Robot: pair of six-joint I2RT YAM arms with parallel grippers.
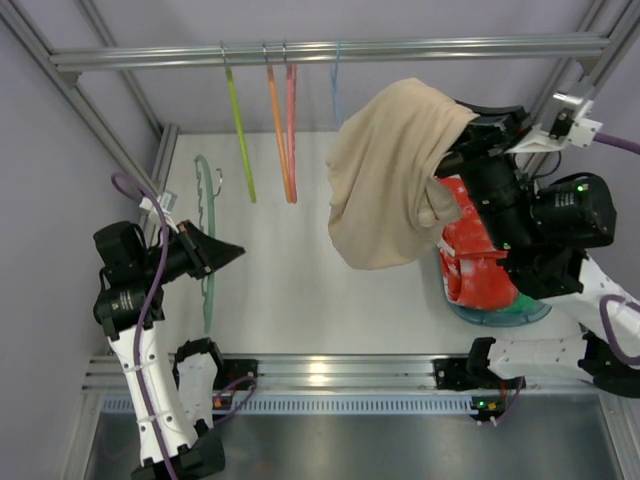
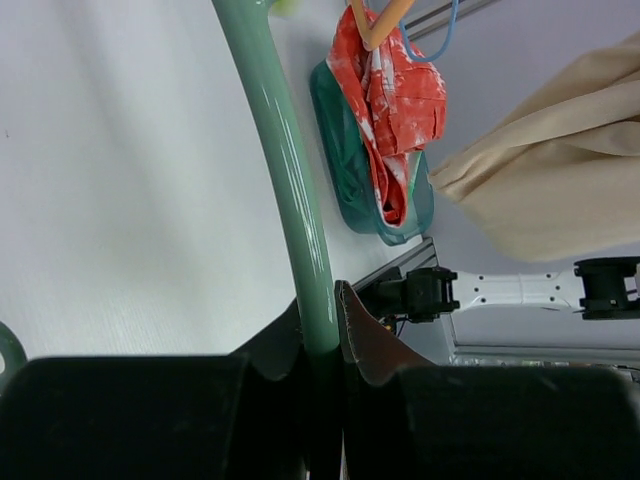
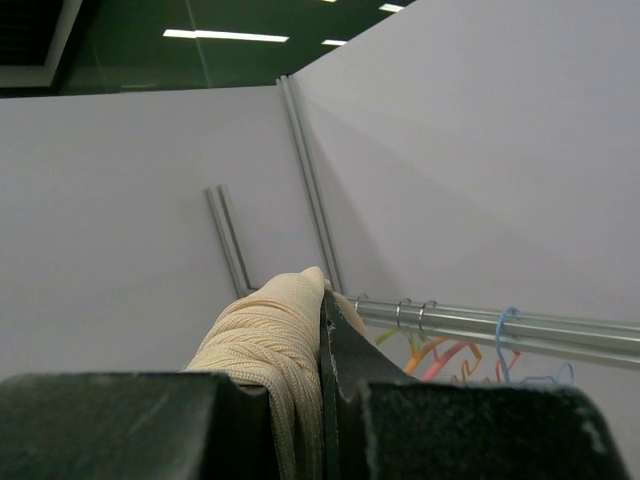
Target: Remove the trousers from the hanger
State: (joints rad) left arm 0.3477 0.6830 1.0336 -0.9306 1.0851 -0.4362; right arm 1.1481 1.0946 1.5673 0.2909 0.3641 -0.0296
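The beige trousers [image 1: 392, 170] hang bunched in the air at the upper right, off the hanger. My right gripper [image 1: 462, 140] is shut on their fabric [image 3: 270, 350]. The thin teal hanger [image 1: 207, 240] stands on the left over the white table, its hook end at the top. My left gripper [image 1: 222, 254] is shut on the hanger's bar [image 2: 290, 190], which runs up out of the jaws. The trousers also show at the right edge of the left wrist view [image 2: 560, 180].
Lime-green [image 1: 240, 130], orange [image 1: 280, 130], pink [image 1: 291, 120] and blue [image 1: 335, 75] hangers hang from the metal rail [image 1: 330, 50] at the back. A red cloth with white blotches [image 1: 475, 255] lies in a teal basin [image 1: 500, 315] at the right.
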